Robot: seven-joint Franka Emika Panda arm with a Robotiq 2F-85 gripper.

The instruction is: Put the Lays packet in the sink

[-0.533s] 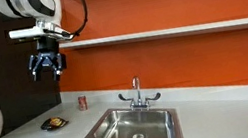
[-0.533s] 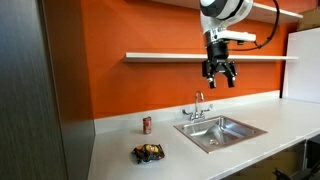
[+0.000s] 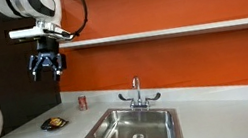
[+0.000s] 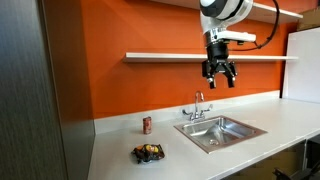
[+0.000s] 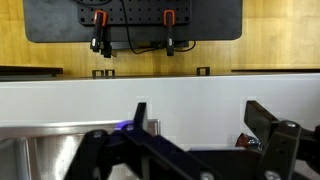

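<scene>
High above counter (image 4: 108, 150), tool (image 3: 46, 65) spread wide, empty, packet (image 4: 148, 152) label too small to read

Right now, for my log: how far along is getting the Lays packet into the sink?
Done: nothing; the Lays packet lies on the counter, outside the sink. In hand: nothing; the claw hangs open, high up. Left: reach, grasp, carry, release.

White counter (image 4: 115, 165) — dark Lays packet (image 4: 148, 152), red can (image 4: 146, 124), inset steel sink (image 4: 222, 131)
</scene>
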